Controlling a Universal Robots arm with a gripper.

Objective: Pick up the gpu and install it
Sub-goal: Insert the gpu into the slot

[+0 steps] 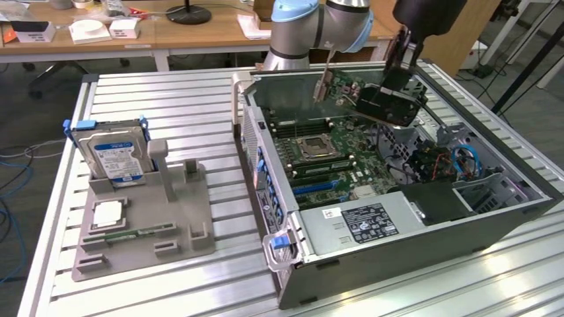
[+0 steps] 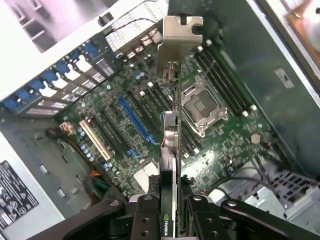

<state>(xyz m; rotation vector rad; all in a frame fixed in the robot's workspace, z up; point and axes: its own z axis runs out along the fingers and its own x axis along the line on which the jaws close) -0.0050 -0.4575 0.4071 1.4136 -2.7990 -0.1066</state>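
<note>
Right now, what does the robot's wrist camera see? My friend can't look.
The robot's hand grips a graphics card edge-on, silver bracket at its far end, over a green circuit board inside an open computer case. A blue slot and a square chip socket sit on the board.

The arm (image 1: 295, 46) in the upper middle of the frame is made of fat round tubes, shiny grey like silver. Its joints have light blue caps (image 1: 294, 12), round and smooth. At the upper right is a big black rounded part (image 1: 432, 16). Just below it is the tool (image 1: 374, 99), black and chunky. In the wrist view, the tool is made of flat black metal bars (image 2: 85, 222) with rounded ends and small round screws (image 2: 116, 204) in them.
</note>
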